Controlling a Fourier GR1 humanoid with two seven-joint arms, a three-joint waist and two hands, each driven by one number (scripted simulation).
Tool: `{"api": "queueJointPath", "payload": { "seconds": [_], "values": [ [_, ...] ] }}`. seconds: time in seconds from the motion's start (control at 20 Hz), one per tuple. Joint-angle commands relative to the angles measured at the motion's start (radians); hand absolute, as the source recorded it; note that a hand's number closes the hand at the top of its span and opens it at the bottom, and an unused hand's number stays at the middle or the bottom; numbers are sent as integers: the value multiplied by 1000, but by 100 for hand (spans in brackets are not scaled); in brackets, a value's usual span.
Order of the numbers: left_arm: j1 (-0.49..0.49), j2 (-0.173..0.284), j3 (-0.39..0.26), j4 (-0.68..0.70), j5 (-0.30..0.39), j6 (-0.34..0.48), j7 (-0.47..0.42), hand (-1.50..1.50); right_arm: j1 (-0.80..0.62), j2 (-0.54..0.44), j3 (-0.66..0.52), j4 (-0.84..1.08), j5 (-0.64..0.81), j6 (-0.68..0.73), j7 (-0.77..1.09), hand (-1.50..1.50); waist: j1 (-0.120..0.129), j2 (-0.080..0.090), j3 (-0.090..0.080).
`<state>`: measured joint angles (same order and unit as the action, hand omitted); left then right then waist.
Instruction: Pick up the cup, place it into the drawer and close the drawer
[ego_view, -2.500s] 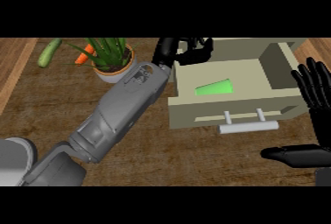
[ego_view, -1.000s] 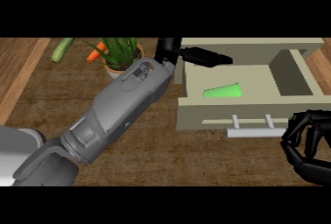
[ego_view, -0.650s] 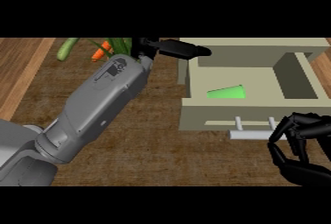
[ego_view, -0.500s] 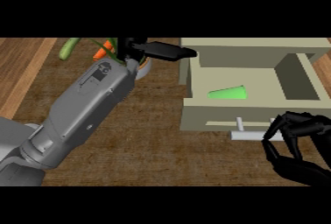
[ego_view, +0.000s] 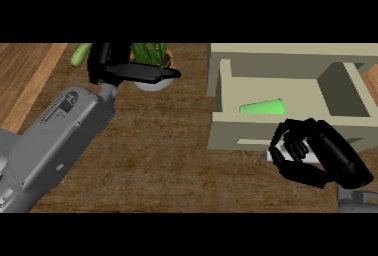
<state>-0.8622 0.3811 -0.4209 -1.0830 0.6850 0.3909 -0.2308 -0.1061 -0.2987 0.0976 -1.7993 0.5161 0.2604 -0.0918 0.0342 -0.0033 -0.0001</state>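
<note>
Head view, cup: we find a green cup (ego_view: 263, 107) lying inside the open drawer (ego_view: 288, 95), against its front wall, left of the middle.
Head view, right hand: the right hand (ego_view: 314, 157) sits at the drawer's front face, lower right of the cup and outside the compartment; the front wall stands between the two.
Head view, right hand state: its black fingers (ego_view: 289, 147) are curled over the pale handle (ego_view: 275, 155) on the drawer front, most of which they hide. We record it as gripping the handle.
Head view, left hand: the left hand (ego_view: 129, 71) is at the upper left, well apart from the cup and left of the drawer. Its fingers lie straight, pointing up, and hold nothing; we record it as open.
Head view, left forearm: the grey forearm (ego_view: 55, 137) runs from the lower left edge up to that hand. It carries a small dark panel; we can read no writing on it.
Head view, drawer: beige, box-shaped, flat walls, plain matt finish, no label.
Head view, counter: the counter (ego_view: 162, 165) has a brown woven-looking texture, with a lighter wood-grain strip along the left.
Head view, other items: a white pot of green leaves (ego_view: 151, 62) sits behind the left hand, partly hidden; a green elongated vegetable (ego_view: 80, 54) lies at the top left.
</note>
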Motion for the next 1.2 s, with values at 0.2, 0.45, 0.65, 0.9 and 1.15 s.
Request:
{"api": "queueJointPath", "payload": {
  "seconds": [0.2, 0.45, 0.65, 0.9, 1.15],
  "values": [
    [164, 123, 67, -150, 33, -85, 15, -150, -151, -11, 113, 367, 313, -170, -112, 150, 9, 6, 1],
    [264, 161, 107, -199, 23, -126, -1, -150, -328, 81, 137, 657, 407, -269, -132, 150, -3, 8, 1],
    [378, 188, 120, -324, 21, -134, -16, -150, -449, 121, 70, 931, 412, -368, -192, 150, 14, 10, 1],
    [433, 225, 172, -318, 49, -217, -18, -150, -628, 74, -30, 1192, 367, -362, -307, 150, 23, 17, 2],
    [425, 217, 198, -313, 37, -218, -21, -150, -769, 73, -85, 1409, 364, -374, -333, 150, 29, 24, 2]
  ]
}}
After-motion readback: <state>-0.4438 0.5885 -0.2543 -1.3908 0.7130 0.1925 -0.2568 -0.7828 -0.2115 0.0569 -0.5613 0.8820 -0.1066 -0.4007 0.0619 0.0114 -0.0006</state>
